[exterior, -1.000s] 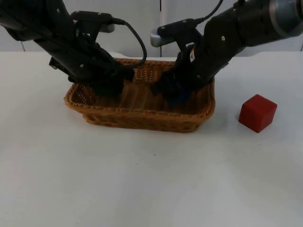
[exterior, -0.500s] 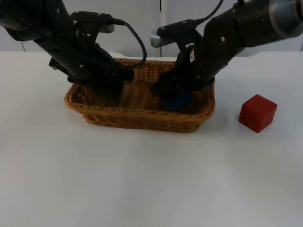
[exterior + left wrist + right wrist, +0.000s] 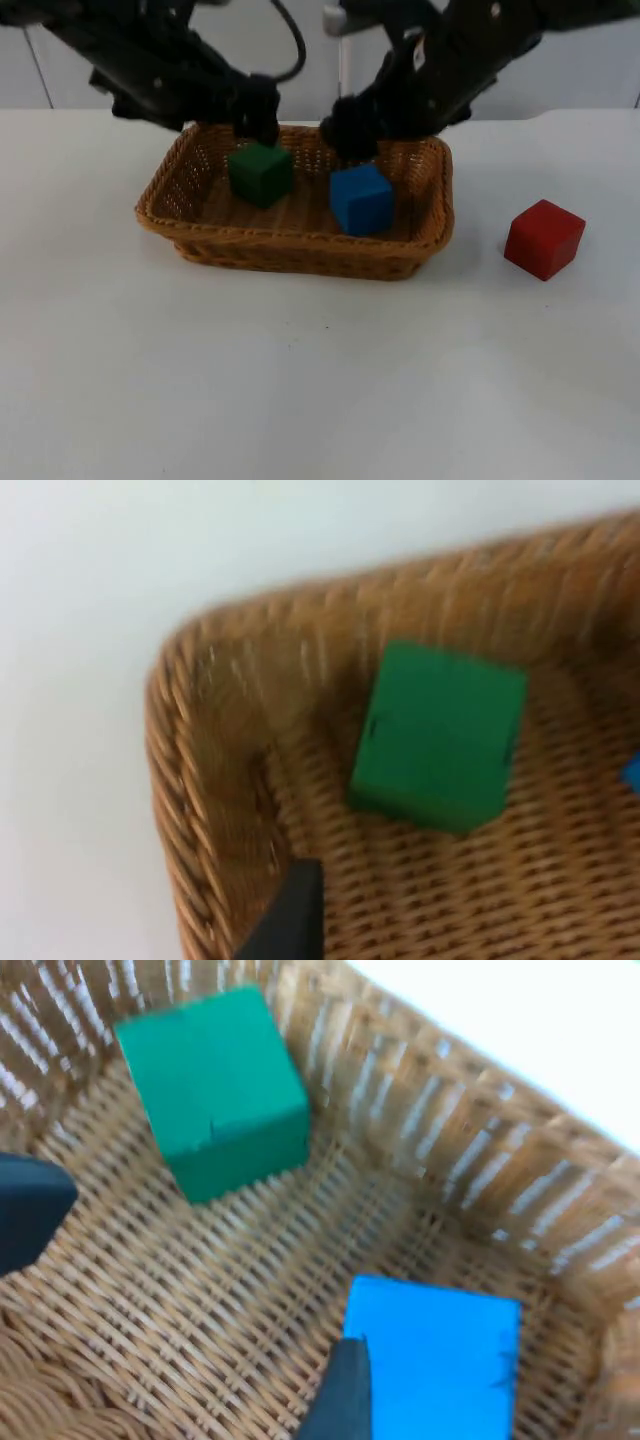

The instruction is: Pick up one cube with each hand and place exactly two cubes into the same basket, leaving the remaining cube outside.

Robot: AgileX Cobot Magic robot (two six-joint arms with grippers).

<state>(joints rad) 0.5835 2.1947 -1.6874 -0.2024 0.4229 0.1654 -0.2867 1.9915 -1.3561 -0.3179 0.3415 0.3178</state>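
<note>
Top view: green cube (image 3: 261, 173) and blue cube (image 3: 361, 198) sit in the basket (image 3: 300, 252); red cube (image 3: 543, 238) lies at its 3 o'clock on the tabletop. Left end effector (image 3: 255, 108) and right end effector (image 3: 350, 122) hover empty — right part open, left finger spread untellable. Wrist views: both cubes rest free. Lift straight up, clear of the rim.

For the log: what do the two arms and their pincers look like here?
Both arms are black, bulky-jointed, dotted with small pale screw heads. The left pincer and right pincer are black too; a slim dark fingertip shows in each wrist view.
</note>
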